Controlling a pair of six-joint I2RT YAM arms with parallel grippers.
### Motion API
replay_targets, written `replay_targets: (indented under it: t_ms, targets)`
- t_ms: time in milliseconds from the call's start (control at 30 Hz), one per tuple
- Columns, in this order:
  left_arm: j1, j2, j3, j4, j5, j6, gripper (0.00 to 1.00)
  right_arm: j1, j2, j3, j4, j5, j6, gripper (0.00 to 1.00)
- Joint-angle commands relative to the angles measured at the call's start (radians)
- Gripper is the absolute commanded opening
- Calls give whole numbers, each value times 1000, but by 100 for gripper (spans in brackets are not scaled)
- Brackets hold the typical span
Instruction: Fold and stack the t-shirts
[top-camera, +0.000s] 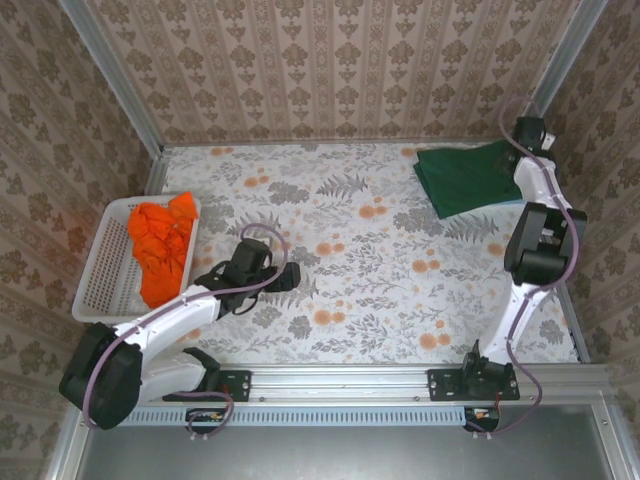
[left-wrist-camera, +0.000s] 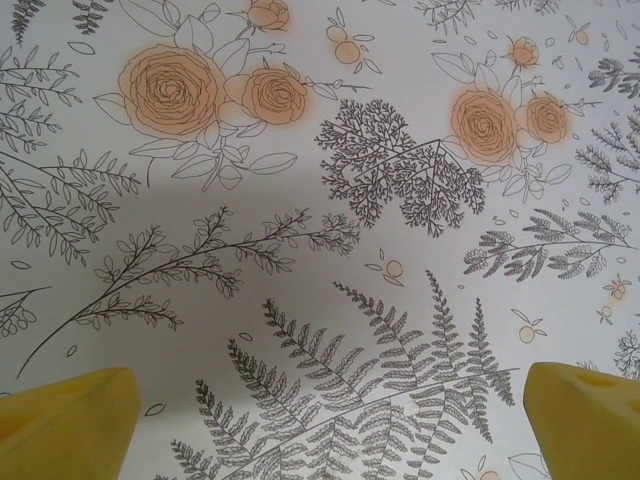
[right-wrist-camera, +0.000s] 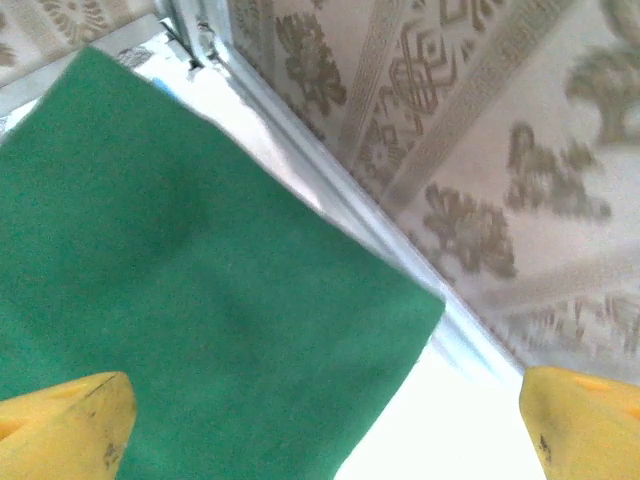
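The right gripper (right-wrist-camera: 320, 430) had its two yellow fingers (right-wrist-camera: 62, 425) wide apart, one at each side of the right wrist view. Nothing was pinched between them. Under them lay the dark green t-shirt (right-wrist-camera: 200, 300), flat and smooth, with one corner pointing to the right. Past that corner ran a shiny metal rail (right-wrist-camera: 300, 150) and then the patterned wall (right-wrist-camera: 480, 140).

From the top camera, the right gripper (top-camera: 530, 135) was at the far right corner of the table (top-camera: 380, 260), above the far right edge of the dark green t-shirt (top-camera: 468, 178). The shirt looked folded into a neat shape, with layers showing along its left edge. The right arm reached up to it from its base at the near edge.

The left gripper (left-wrist-camera: 320, 425) had its yellow fingers (left-wrist-camera: 65, 425) wide apart too, and it held nothing. Below it was only the flowery table cover (left-wrist-camera: 300, 250), with orange roses and grey ferns.

From the top, the left gripper (top-camera: 285, 275) was low over the table, a bit left of the middle. Its arm bent back to the near left corner.

The bright orange t-shirts (top-camera: 163, 245) were in a crumpled heap inside the white basket (top-camera: 95, 275) at the left side of the table, well apart from the green one.
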Motion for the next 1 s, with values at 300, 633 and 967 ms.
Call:
replay_targets:
  t_ms: [300, 633, 967]
  targets:
    - [-67, -215, 326, -240, -191, 121, 100, 310, -847, -803, 548, -116, 131, 100]
    - [48, -232, 377, -40, -241, 376, 100, 513, -1046, -1083, 649, -51, -5, 99]
    - [272, -36, 106, 347, -55, 466, 100, 511, -894, -1257, 945, 3, -214, 99]
